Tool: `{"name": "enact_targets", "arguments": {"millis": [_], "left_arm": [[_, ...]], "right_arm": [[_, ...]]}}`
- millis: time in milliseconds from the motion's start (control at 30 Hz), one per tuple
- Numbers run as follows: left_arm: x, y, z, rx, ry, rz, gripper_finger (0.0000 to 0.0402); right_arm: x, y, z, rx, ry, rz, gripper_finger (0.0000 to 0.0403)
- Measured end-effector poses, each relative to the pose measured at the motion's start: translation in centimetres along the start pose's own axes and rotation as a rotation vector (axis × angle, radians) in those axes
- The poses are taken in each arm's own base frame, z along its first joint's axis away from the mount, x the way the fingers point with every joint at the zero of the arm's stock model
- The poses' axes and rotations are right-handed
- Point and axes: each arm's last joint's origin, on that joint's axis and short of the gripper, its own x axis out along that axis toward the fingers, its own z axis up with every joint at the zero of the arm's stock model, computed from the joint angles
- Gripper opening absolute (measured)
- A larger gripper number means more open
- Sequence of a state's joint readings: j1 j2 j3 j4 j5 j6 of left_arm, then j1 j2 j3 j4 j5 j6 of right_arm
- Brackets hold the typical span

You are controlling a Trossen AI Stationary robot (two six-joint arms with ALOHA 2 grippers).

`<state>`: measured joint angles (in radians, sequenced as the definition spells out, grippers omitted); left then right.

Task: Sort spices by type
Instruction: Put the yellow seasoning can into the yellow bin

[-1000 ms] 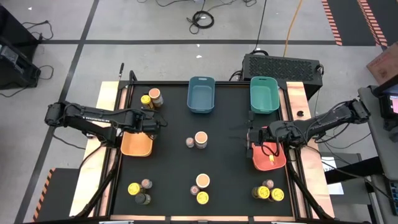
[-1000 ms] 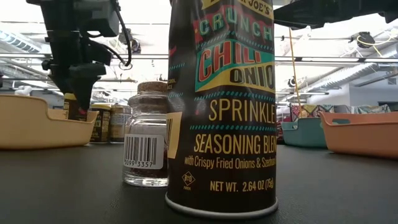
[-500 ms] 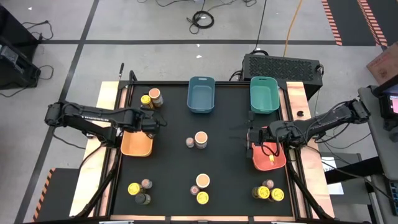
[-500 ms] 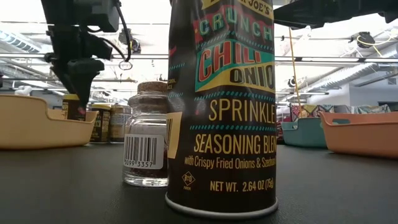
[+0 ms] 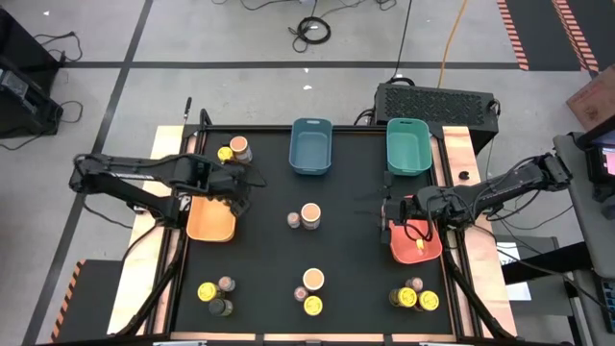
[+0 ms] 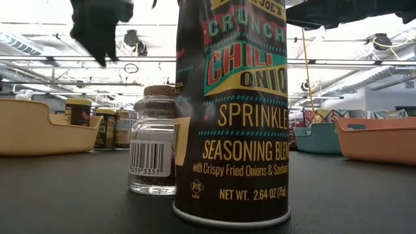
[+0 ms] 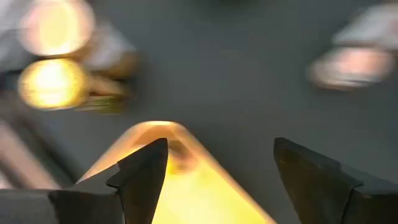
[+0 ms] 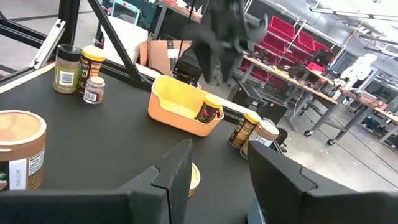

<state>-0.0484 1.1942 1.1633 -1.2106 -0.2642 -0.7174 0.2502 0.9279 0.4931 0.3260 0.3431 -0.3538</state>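
Left gripper (image 7: 214,168): jaws wide, empty, above orange bin (image 5: 210,223) holding one jar (image 8: 209,109). Right gripper (image 8: 214,171): parted, empty, over red bin (image 5: 415,242). Target next jar.

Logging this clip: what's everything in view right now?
Bins: four; orange left, blue and teal far side, red right.
Jars on table: about thirteen; yellow, tan, pinkish and dark tops; groups far left, centre, near left, near middle, near right.
Jar in orange bin: one, yellow-lidded.
Black box: one, beyond the table.
Left hand: open, empty, above orange bin.
Right hand: open, over red bin.
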Motion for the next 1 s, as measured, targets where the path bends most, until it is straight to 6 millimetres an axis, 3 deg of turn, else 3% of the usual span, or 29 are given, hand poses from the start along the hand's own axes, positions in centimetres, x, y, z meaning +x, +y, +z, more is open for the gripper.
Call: {"name": "enact_targets", "arguments": {"millis": [200, 400, 700, 1000], "left_arm": [[-4.3, -3.0, -0.9, 0.042, 0.032, -0.276, 0.0295], [-6.0, -5.2, -4.3, 0.039, 0.140, -0.361, 0.0295], [-6.2, -8.8, -9.1, -0.007, 0.343, -0.350, 0.0295], [-4.9, -11.5, -12.1, -0.239, 0.594, -0.194, 0.0295]], "right_arm": [[0.0, 0.0, 0.0, 0.024, 0.000, 0.002, 0.0150], [0.0, 0.0, 0.0, 0.062, 0.000, 0.007, 0.0150], [0.0, 0.0, 0.0, 0.082, -0.004, 0.011, 0.0150], [0.0, 0.0, 0.2, 0.104, -0.017, 0.008, 0.0150]]}}
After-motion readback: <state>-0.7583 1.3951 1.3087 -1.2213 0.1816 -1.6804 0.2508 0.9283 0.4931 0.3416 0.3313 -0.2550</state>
